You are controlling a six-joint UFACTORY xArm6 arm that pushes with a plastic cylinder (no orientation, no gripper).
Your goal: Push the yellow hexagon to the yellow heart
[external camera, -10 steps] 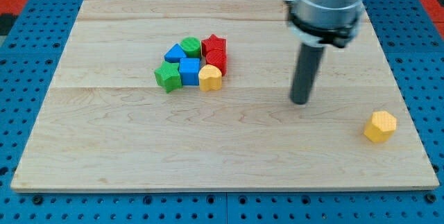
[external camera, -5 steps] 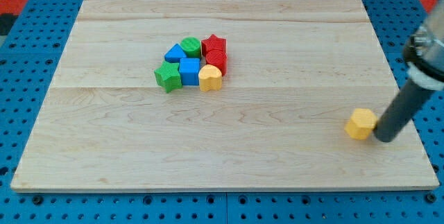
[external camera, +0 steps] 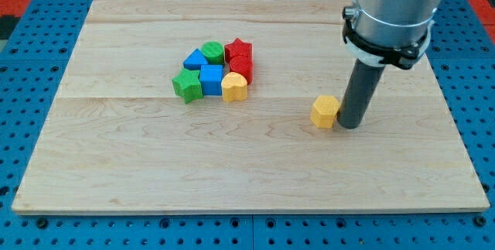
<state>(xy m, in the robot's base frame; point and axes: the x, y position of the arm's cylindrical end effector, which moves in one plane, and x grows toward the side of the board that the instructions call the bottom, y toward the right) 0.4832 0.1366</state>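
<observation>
The yellow hexagon (external camera: 326,111) lies on the wooden board, right of centre. My tip (external camera: 349,125) stands right against its right side, touching it. The yellow heart (external camera: 233,87) sits at the lower right corner of a cluster of blocks left of centre, well to the left and slightly toward the view's top of the hexagon.
The cluster holds a red star (external camera: 238,49), a red block (external camera: 241,68), a green round block (external camera: 213,52), a blue block (external camera: 195,59), a blue cube (external camera: 211,80) and a green star (external camera: 186,84). A blue pegboard (external camera: 31,49) surrounds the wooden board (external camera: 155,157).
The tip went round to the hexagon's right side and pushed it leftward and toward the view's top, from the board's right edge to right of centre. The cluster has not moved.
</observation>
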